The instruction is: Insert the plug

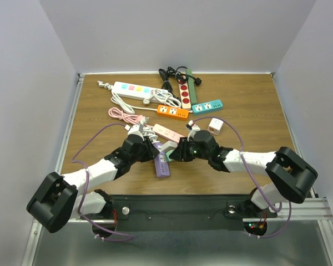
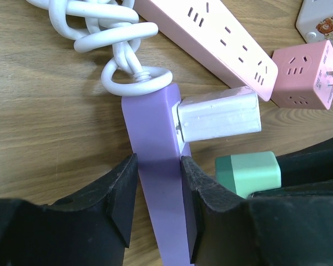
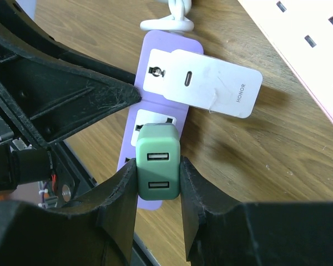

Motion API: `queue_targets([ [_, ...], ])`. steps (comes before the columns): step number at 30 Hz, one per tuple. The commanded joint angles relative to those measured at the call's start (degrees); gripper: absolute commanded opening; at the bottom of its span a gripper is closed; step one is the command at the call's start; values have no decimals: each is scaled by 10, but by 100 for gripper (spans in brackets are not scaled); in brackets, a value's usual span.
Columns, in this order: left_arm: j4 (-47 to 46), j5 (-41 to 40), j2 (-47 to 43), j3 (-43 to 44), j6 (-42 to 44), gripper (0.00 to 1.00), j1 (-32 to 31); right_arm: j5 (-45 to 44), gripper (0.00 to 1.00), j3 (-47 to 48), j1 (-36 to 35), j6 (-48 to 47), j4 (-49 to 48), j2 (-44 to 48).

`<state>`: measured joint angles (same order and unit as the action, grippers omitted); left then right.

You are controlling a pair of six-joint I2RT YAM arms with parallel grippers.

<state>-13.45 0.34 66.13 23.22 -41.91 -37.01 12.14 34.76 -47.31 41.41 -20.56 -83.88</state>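
Right wrist view: the right gripper (image 3: 158, 183), low in the frame, is closed to the width of a green charger plug (image 3: 158, 152), one finger pressed on each of its sides. The plug's two USB ports face the camera. It sits over the lower socket of a purple power strip (image 3: 155, 123) that runs up the centre of the frame. Just above it, a white charger (image 3: 211, 83) is plugged into the strip's upper socket and hangs off to the right.

From the left wrist, the same strip is seen edge-on, held tilted over the wooden table (image 2: 44, 111). The left gripper (image 2: 158, 188) clamps it across its narrow width at the bottom of the frame, with both black fingers touching the purple sides. The green plug appears at lower right, farther out from the strip's face than the white charger. A black finger hides the space between them, so it cannot be told whether the pins are in the socket.

A coiled white cable (image 2: 100, 27) leaves the strip's top end at upper left. A pink power strip (image 2: 211, 36) lies diagonally across the top. A pink cube adapter (image 2: 302, 77) sits just beside its lower end at the right edge.
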Motion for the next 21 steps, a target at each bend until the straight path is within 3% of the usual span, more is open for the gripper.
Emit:
queue_targets([
  [1, 69, 17, 4, -23, 12, 5, -8, -11, 0, 8, -6, 0, -21, 11],
  [21, 77, 16, -6, -24, 10, 5, -8, -32, 0, 7, -14, -7, -37, -15],
])
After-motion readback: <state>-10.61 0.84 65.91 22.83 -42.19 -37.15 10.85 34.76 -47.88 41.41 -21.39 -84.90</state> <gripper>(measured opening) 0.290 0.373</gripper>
